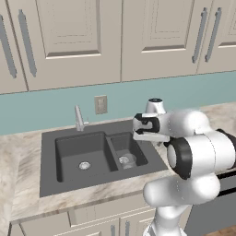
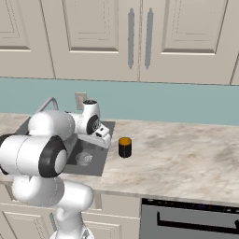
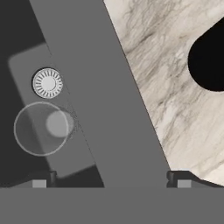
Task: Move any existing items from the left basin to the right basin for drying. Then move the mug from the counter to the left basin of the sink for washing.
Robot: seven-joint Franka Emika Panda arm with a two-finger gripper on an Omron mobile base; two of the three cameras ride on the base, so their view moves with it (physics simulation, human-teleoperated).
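In the left base view we see the sink (image 1: pixel 48 177) set into the counter (image 1: pixel 14 175), with the faucet (image 1: pixel 79 119) at its far rim. The left basin (image 1: pixel 69 145) shows just its round drain (image 1: pixel 84 165). The glass tumbler (image 1: pixel 129 161) stands upright in the right basin (image 1: pixel 133 143), just beside that well's drain (image 1: pixel 123 160). Our gripper (image 1: pixel 152 137) hangs over the sink's right rim, but from here we cannot make out how its jaws stand.

In the right base view the mug (image 2: pixel 124 147) stands upright on the counter (image 2: pixel 186 154), to the right of the sink (image 2: pixel 93 168) and a little apart from its rim, its orange inside facing up. The gripper (image 2: pixel 103 138) hovers between the tumbler (image 2: pixel 84 158) and the mug, touching neither.

In the hand view we look straight down. The tumbler (image 3: pixel 41 128) sits in the right basin (image 3: pixel 26 70) near the drain (image 3: pixel 47 82). The sink's flat rim (image 3: pixel 109 96) runs between that well and the counter (image 3: pixel 162 96). The mug (image 3: pixel 209 61) shows as a black shape at the right edge. Our two fingertips (image 3: pixel 183 178) stand spread wide apart with nothing between them.
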